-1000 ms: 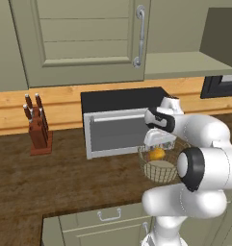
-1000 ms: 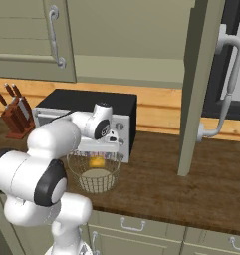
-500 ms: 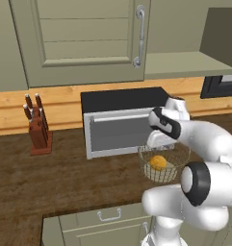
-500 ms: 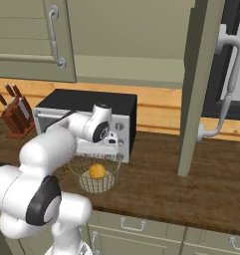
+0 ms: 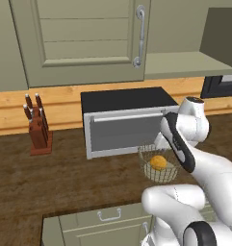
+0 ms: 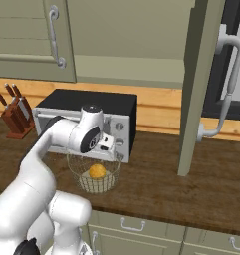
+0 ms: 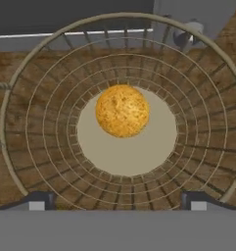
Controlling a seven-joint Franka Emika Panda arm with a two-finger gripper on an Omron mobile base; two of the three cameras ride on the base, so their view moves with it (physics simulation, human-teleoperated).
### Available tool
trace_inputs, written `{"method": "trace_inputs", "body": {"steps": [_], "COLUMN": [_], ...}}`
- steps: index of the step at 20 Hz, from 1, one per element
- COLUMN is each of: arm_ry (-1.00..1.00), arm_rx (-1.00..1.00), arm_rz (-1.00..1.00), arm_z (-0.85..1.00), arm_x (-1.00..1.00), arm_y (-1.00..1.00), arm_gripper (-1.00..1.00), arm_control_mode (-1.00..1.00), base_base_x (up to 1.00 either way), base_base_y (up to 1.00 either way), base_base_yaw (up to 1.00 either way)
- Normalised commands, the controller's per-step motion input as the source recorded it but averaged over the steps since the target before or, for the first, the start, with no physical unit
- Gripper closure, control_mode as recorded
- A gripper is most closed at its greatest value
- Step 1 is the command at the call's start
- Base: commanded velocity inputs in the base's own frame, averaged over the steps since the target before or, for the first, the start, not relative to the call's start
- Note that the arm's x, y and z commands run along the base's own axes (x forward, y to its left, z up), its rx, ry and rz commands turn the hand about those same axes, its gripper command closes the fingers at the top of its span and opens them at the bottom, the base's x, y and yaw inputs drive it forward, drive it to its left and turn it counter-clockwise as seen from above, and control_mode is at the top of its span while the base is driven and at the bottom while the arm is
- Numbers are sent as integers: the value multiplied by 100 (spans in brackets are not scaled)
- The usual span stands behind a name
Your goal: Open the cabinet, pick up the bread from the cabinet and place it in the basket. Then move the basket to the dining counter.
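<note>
The bread (image 7: 122, 110), a round golden bun, lies on the pale disc bottom of the wire basket (image 7: 51, 147). The basket (image 5: 148, 168) stands on the dark wood worktop in front of the toaster oven, with the bread (image 5: 158, 162) inside it. My gripper (image 7: 117, 203) hovers straight above the basket, open, its two tips wide apart and holding nothing. From the right, the gripper (image 6: 109, 149) is just over the rim of the basket (image 6: 81, 174), above the bread (image 6: 97, 171). The cabinet door (image 6: 201, 84) stands swung open at the right. The dining counter is out of view.
A black and silver toaster oven (image 5: 122, 125) sits right behind the basket. A knife block (image 5: 38, 129) stands at the left of the worktop (image 6: 156, 184). A closed wall cabinet (image 5: 88, 38) hangs above. Low drawer fronts run along the near edge.
The bread has dropped from just under my hand to the bottom of the basket. My hand has turned above the rim, jaws still wide.
</note>
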Motion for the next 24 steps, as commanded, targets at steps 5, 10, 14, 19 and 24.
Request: {"method": "trace_inputs", "body": {"steps": [5, 10, 14, 19, 24], "arm_ry": [2, 28, 14, 1, 0], "arm_rx": [-3, 7, 14, 3, 0], "arm_rz": [-51, -35, -18, -6, 0], "arm_z": [20, -20, -4, -12, -29], "arm_x": [-39, 1, 1, 10, 5], "arm_y": [-35, -36, -31, 0, 0], "arm_gripper": [-100, -100, -100, -100, -100], "arm_control_mode": [-100, -100, -100, -100, -100], "base_base_x": [0, 0, 0, 0, 0], "base_base_y": [0, 0, 0, 0, 0], "base_base_yaw": [0, 0, 0, 0, 0]}}
